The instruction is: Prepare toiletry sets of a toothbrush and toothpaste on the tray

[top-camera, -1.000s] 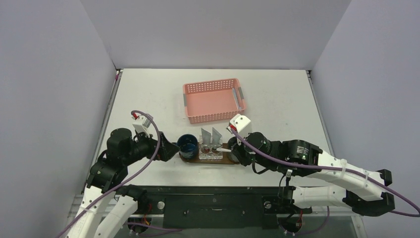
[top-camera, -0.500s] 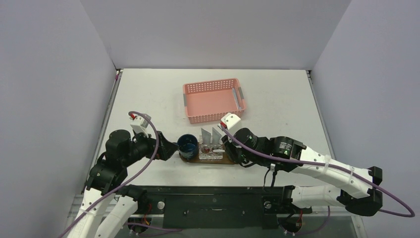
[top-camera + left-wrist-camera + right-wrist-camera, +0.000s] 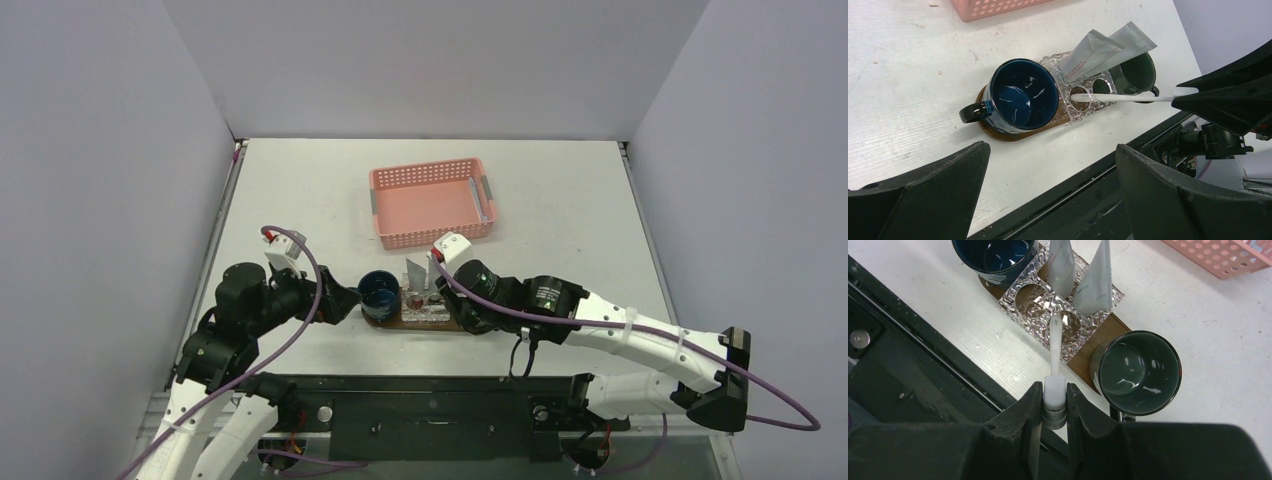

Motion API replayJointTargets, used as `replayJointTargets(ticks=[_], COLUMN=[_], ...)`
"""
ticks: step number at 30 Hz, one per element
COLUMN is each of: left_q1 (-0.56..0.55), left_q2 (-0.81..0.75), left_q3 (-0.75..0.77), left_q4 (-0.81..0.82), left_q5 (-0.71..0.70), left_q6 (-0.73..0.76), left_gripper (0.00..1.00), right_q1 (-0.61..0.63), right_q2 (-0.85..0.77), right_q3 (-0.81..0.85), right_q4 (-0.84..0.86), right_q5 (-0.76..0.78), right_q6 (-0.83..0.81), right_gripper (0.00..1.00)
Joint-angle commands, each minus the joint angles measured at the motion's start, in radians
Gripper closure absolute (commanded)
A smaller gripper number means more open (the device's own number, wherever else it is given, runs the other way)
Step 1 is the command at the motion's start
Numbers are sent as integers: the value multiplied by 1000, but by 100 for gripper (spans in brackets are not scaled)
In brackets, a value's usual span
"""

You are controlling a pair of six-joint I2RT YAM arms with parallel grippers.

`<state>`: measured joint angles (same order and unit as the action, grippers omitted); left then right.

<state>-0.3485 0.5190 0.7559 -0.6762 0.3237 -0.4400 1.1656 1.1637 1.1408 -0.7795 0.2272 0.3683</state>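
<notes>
Firmly in right hand (image 3: pixel 1054 390), white toothbrush (image 3: pixel 1055 347), tip over clear holder (image 3: pixel 1020 320).

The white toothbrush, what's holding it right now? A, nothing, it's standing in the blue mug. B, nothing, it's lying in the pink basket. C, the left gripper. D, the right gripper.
D: the right gripper is shut on the toothbrush head, with the handle end reaching the clear holder.

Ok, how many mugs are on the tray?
2. The dark blue mug at the tray's left end, the dark green mug at its right end, clear holder between them. None appears hidden.
</notes>
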Motion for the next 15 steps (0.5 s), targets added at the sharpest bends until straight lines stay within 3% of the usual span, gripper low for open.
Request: replayJointTargets(ticks=[1,15], left_q1=[-6,-7], left_q2=[-7,-5], left_q3=[-2,-2], left_q4=[55,57], left_q5=[-8,-8], left_q6=[7,6], left_gripper=[4,4], right_q1=[-6,-3], right_q2=[10,26], right_q3=[-18,-75], right_q4=[84,157], right_q5=[43,117], right_q6=[29,61], right_gripper=[100,100])
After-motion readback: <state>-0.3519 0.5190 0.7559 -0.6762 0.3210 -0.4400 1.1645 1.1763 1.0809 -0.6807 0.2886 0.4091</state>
